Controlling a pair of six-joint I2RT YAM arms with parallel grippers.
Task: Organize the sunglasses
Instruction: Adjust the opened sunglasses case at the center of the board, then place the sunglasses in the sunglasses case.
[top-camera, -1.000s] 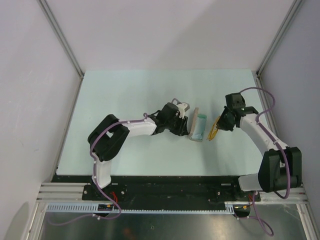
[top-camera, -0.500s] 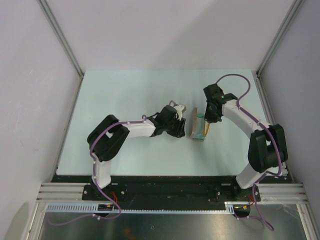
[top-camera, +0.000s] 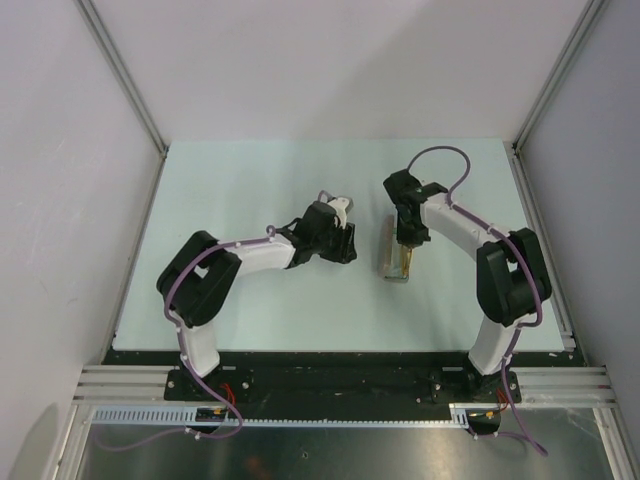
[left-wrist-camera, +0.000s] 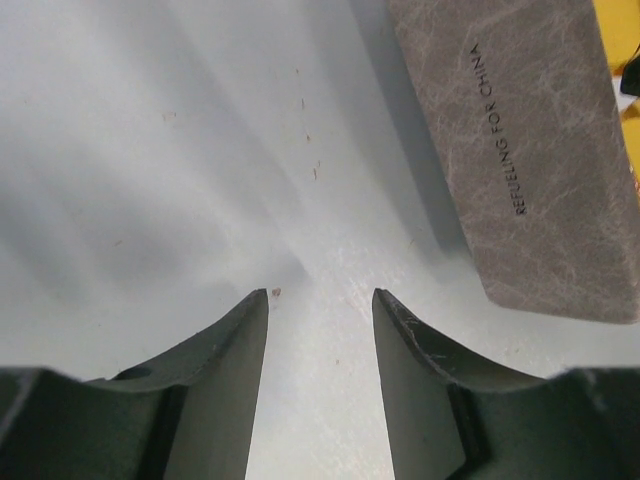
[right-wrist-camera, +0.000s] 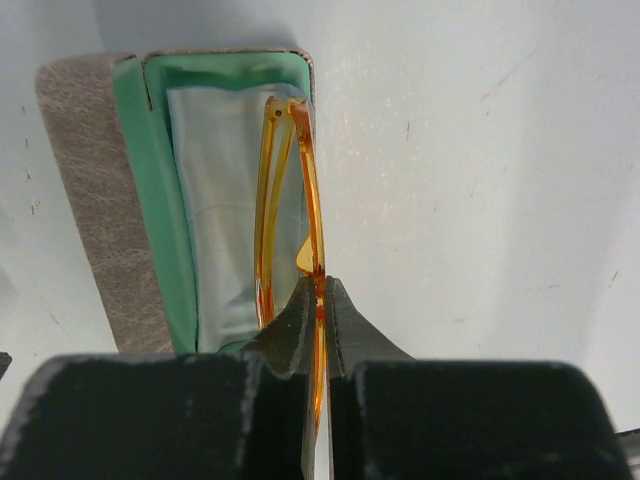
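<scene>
The orange sunglasses are folded and held edge-on over the open case, at its right rim. The case is grey-brown with teal lining, and a light blue cloth lies in its tray. My right gripper is shut on the sunglasses' frame. In the top view the right gripper hangs over the case, with the sunglasses below it. My left gripper is open and empty, on the table left of the case lid. It shows in the top view too.
The pale table is walled on the left, back and right. The arm bases stand at the near edge.
My right gripper has carried the sunglasses left, from beside the case to over it. My left gripper has let go of the case lid and drawn back to the left.
</scene>
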